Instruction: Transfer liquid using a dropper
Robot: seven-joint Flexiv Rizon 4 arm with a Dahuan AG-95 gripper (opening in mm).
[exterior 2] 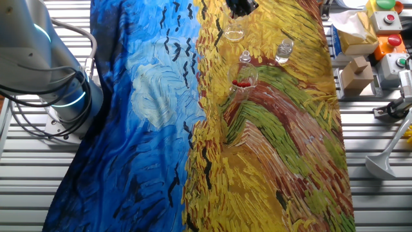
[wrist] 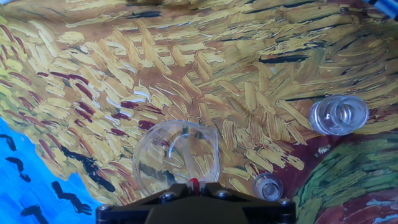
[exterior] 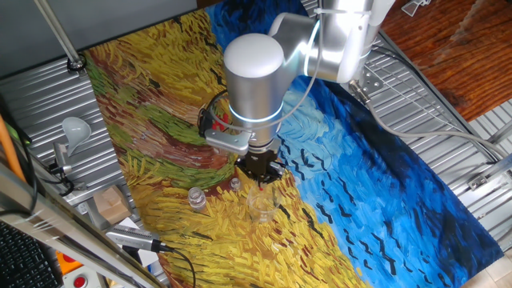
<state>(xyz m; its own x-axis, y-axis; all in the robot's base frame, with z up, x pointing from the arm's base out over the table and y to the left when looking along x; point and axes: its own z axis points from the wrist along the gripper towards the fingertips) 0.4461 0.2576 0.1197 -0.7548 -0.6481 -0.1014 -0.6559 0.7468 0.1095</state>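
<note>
My gripper (exterior: pixel 258 170) hangs over a clear empty-looking beaker (exterior: pixel 262 204) on the painted cloth. In the hand view the jaws are closed on the red bulb of a dropper (wrist: pixel 194 183), right above the beaker (wrist: pixel 177 155); its glass tube is hard to make out. A glass holding several more red-bulbed droppers (exterior 2: pixel 243 80) (exterior: pixel 216 122) stands behind the arm. A small vial (wrist: pixel 268 186) and a larger clear bottle (wrist: pixel 339 115) stand beside the beaker. In the other fixed view the gripper (exterior 2: pixel 241 6) is at the top edge above the beaker (exterior 2: pixel 235 32).
The painted cloth (exterior: pixel 384 184) covers the table. The robot base (exterior 2: pixel 58 96) stands at one side. Cardboard boxes (exterior 2: pixel 354 71) and button boxes (exterior 2: pixel 393 38) lie past the cloth's edge, as does a grey scoop-like tool (exterior: pixel 74 128).
</note>
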